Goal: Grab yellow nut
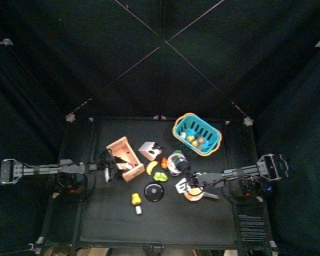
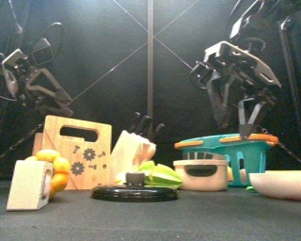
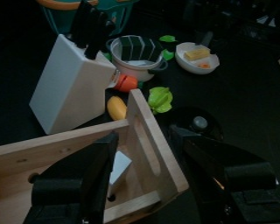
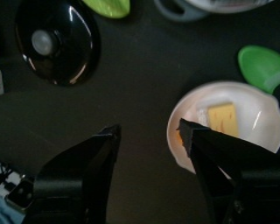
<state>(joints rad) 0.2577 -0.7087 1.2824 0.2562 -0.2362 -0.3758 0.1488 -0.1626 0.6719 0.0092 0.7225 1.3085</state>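
Observation:
The toy star fruit is a pale yellow-green chunky piece in the middle of the table. In the front view the star fruit lies behind the black disc (image 2: 134, 193). It also shows in the left wrist view (image 3: 163, 98) and at the edge of the right wrist view (image 4: 108, 7). My left gripper (image 3: 149, 153) is open over the wooden box (image 3: 73, 162), left of the star fruit. My right gripper (image 4: 149, 131) is open above the white bowl (image 4: 224, 122), right of the star fruit. Neither gripper holds anything.
A blue basket (image 1: 196, 131) stands at the back right. A white knife block (image 3: 63, 79) and a grey pot (image 2: 201, 172) flank the star fruit. A bright green piece (image 4: 265, 66) lies by the bowl, which holds yellow bits. A small orange-yellow piece (image 1: 136, 200) lies near the front.

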